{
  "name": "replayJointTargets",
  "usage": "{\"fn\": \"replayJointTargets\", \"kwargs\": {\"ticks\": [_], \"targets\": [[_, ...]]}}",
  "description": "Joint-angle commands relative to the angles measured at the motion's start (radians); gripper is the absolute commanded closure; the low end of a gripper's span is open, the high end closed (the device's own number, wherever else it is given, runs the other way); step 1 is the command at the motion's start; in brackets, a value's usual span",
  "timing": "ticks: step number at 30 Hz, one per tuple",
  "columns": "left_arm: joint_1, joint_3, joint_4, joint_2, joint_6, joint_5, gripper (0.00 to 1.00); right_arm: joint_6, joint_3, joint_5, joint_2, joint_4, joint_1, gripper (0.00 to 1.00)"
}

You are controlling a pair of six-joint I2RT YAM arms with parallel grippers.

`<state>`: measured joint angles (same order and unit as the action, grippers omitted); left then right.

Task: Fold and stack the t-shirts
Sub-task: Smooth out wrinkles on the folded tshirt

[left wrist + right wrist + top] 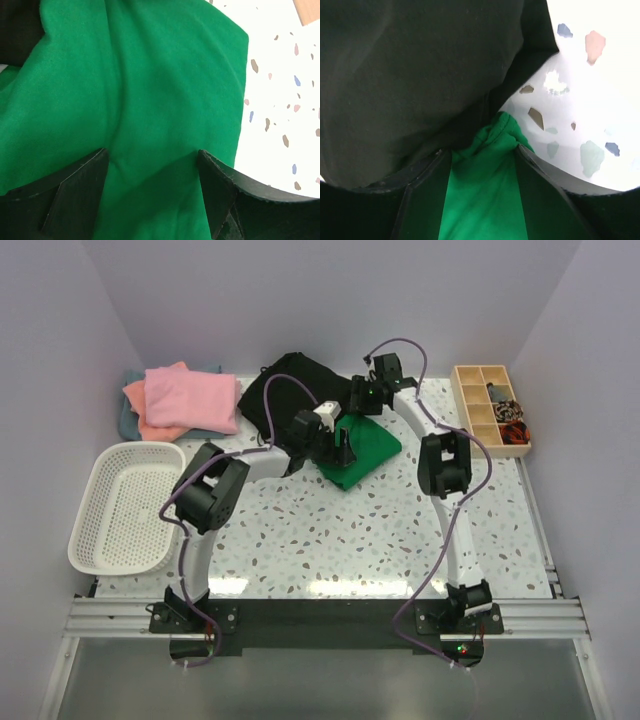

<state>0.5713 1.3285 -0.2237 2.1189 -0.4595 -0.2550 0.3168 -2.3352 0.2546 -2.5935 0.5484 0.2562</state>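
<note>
A bright green t-shirt lies folded on the speckled table, right of centre at the back. My left gripper stands open on top of it, and the green cloth spreads flat under and between its fingers. My right gripper is at the shirt's far edge, next to a black cloth. A bunched green edge fills the gap between its jaws, which are about half open. Folded pink, salmon-orange and grey-teal t-shirts are stacked at the back left.
A black cloth lies at the back centre, touching the green shirt's far side. A white mesh basket stands at the left edge. At the back right stands a wooden compartment box holding small parts.
</note>
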Motion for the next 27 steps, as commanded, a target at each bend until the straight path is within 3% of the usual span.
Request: {"fn": "replayJointTargets", "kwargs": {"ticks": [1,7,10,18,27], "targets": [[-0.01,-0.026,-0.034,-0.003,0.019,0.04,0.23,-0.03,-0.038,-0.063,-0.008,-0.008,-0.002,0.41],[-0.037,-0.123,-0.036,-0.135,0.01,0.173,0.17,-0.067,0.293,-0.178,0.274,-0.168,-0.034,0.32],[-0.083,-0.146,-0.009,-0.162,0.005,0.215,0.16,-0.084,0.318,-0.207,0.326,-0.086,-0.06,0.3],[-0.106,-0.132,-0.016,-0.158,0.019,0.148,0.16,-0.048,0.63,-0.131,0.452,-0.136,-0.066,0.3],[-0.105,-0.34,-0.104,-0.292,-0.053,0.085,0.16,-0.051,0.801,-0.025,0.532,-0.189,-0.066,0.31]]}}
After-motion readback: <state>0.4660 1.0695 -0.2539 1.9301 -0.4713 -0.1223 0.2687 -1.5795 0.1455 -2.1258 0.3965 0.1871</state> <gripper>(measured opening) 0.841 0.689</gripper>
